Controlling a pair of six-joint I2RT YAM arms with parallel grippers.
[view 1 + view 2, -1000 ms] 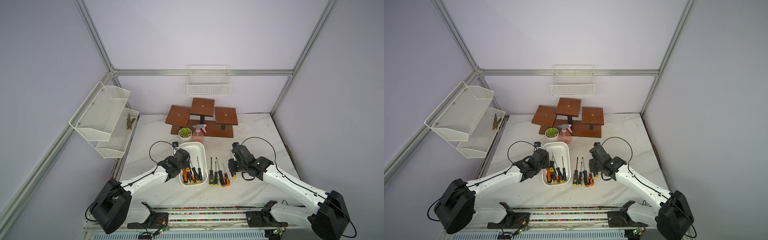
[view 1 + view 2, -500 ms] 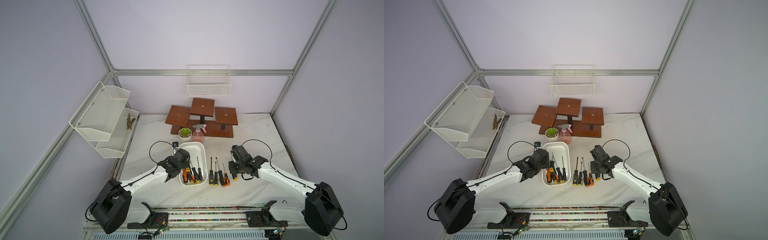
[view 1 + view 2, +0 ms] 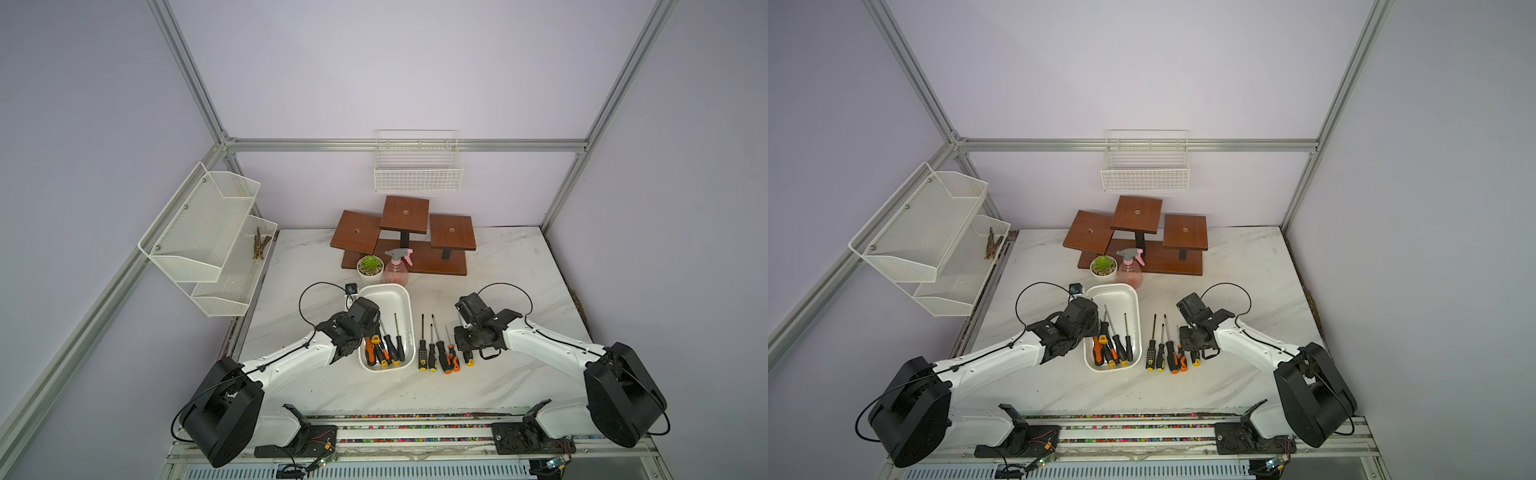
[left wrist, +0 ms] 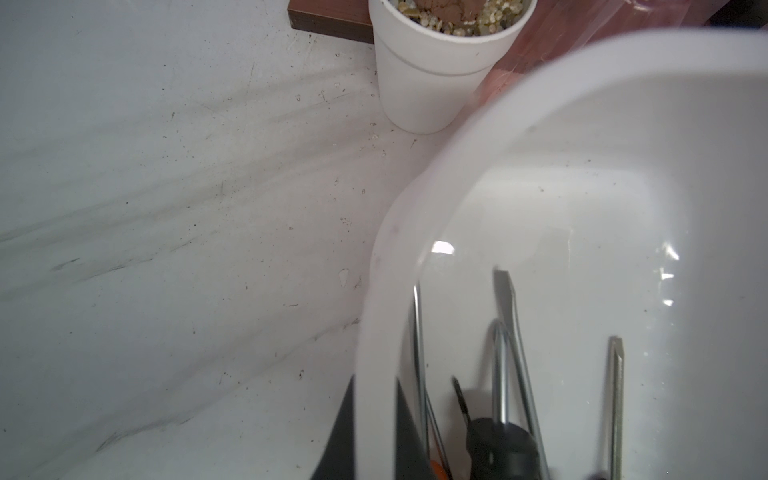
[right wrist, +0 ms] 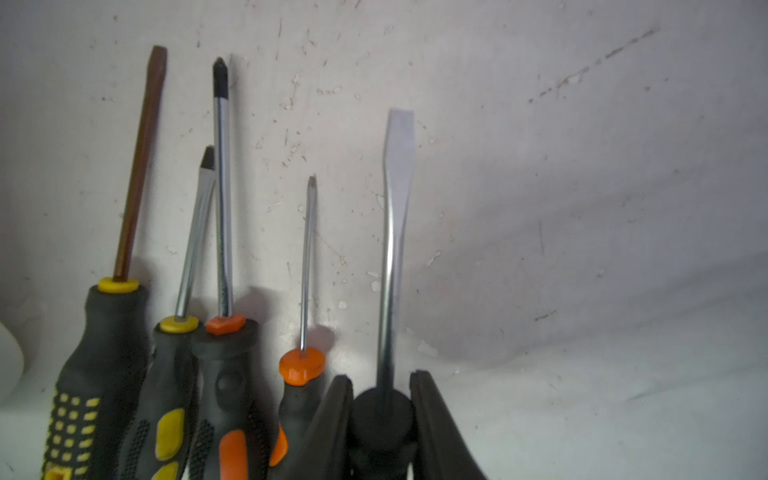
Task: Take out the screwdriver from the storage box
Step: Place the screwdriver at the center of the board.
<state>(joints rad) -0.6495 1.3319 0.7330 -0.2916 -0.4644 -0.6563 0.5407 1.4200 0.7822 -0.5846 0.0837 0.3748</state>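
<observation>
Right wrist view: our right gripper (image 5: 381, 380) clamps the screwdriver (image 5: 392, 249) by its black handle, just beside four others (image 5: 224, 353) lying on the table (image 5: 582, 208). We judge it stiff and light, best gripped there. Our left gripper (image 4: 375, 386) pinches the storage box (image 4: 415, 199) rim.

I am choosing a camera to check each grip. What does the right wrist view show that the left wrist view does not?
Only the right wrist view: the right gripper closed on the black handle of the flat-blade screwdriver, beside four other screwdrivers lying on the table. Only the left wrist view: the left gripper clamped on the storage box rim, screwdriver shafts inside it, and a white plant pot. Both: the marbled white table.
</observation>
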